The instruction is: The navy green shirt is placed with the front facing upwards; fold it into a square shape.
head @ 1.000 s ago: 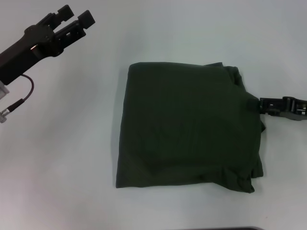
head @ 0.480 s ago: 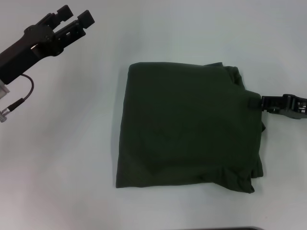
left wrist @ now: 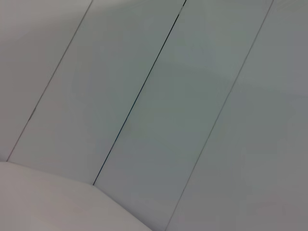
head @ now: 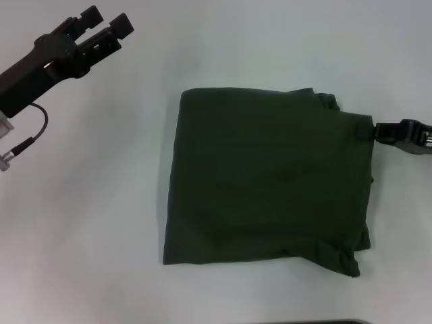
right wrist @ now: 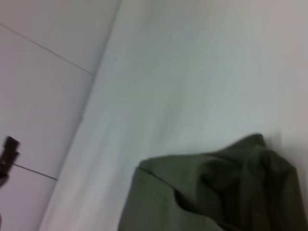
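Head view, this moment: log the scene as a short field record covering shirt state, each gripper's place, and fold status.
garment: navy green shirt, folded to a rough square on the white table
print side: no lettering visible
uneven edge: bunched layers along its right side and near-right corner
right gripper: at the shirt's right edge, far half; jaws closing on the cloth
left gripper: raised at far left, away from the shirt, fingers apart
fold status: looks near done
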